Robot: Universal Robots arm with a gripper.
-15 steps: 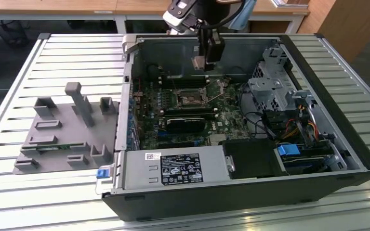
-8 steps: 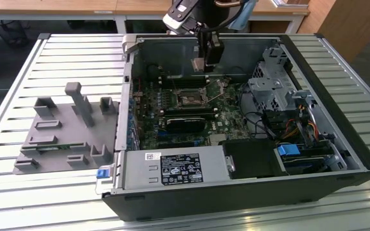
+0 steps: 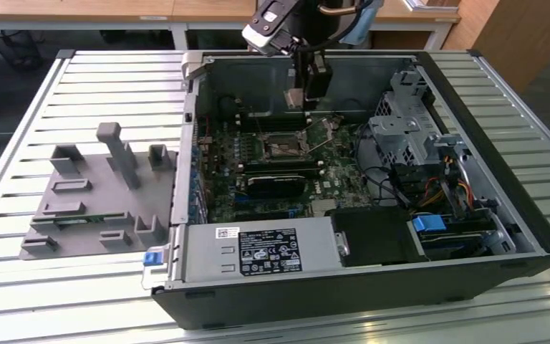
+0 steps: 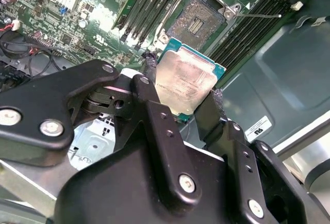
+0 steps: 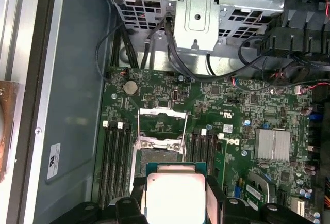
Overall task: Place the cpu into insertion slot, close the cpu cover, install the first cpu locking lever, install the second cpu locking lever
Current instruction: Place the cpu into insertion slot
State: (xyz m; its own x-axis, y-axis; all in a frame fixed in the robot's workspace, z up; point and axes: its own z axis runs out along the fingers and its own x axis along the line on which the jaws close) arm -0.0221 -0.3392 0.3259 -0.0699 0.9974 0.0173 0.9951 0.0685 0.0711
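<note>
Clamped on the cpu [image 4: 188, 87] by its edges, the claw [image 3: 296, 99] hovers with the insertion slot [image 3: 283, 148] at its six o'clock in the exterior view. Good seating likely needs the cpu level, corners matched.

The cpu [image 4: 188, 79], a silvery-beige square with a teal edge, hangs tilted above the insertion slot [image 4: 198, 21] without touching it. The slot's dark pin field lies bare. The cpu cover [image 5: 162, 112], a windowed metal frame, stands swung open at the slot's far edge.

Grey slatted table [image 3: 103, 72] — wooden desks [image 3: 74, 7] behind
</note>
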